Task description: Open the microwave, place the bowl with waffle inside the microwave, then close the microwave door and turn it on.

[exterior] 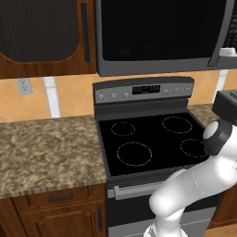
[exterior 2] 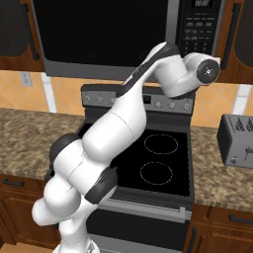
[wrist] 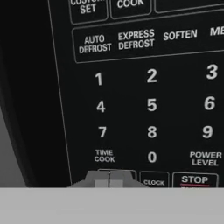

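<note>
The microwave hangs over the stove with its microwave door shut; the dark glass shows nothing inside. The door's bar handle runs down its right side. My arm reaches up to the button panel at the microwave's right edge. In the hand view the keypad is very close, and my gripper is shut, its two tips pressed together against a button under TIME COOK, left of CLOCK. The bowl and the waffle are out of view.
A black stove with a knob panel sits below the microwave. Granite counter lies to its left. A grey toaster stands on the counter to the right. Wooden cabinets flank the microwave.
</note>
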Controlling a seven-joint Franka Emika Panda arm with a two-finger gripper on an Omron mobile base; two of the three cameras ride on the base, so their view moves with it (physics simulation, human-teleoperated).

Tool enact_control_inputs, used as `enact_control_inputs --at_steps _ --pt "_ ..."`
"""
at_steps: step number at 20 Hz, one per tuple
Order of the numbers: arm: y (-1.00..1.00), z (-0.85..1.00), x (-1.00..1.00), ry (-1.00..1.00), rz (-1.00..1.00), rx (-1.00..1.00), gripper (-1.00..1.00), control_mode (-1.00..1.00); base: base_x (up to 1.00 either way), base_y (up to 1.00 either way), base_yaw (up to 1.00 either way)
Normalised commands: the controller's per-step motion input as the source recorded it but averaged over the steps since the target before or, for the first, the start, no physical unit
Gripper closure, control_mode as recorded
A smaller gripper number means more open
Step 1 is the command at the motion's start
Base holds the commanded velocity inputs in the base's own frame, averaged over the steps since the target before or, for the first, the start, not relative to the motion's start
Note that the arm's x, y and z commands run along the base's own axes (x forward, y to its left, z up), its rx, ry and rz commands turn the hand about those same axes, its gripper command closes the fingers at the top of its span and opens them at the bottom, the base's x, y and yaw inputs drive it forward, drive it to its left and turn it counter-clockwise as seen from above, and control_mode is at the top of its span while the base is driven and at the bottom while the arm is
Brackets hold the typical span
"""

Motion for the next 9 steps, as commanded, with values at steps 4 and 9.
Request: enact_control_inputs --at_steps 4,9 --pt "0.01 -0.08 0.2 0.0 -0.04 0.0 1.0 -1.0 0.0 0.0 0.0" --pt "0.06 -0.07 -0.14 0.0 -0.02 0.0 1.0 -1.0 0.0 0.0 0.0"
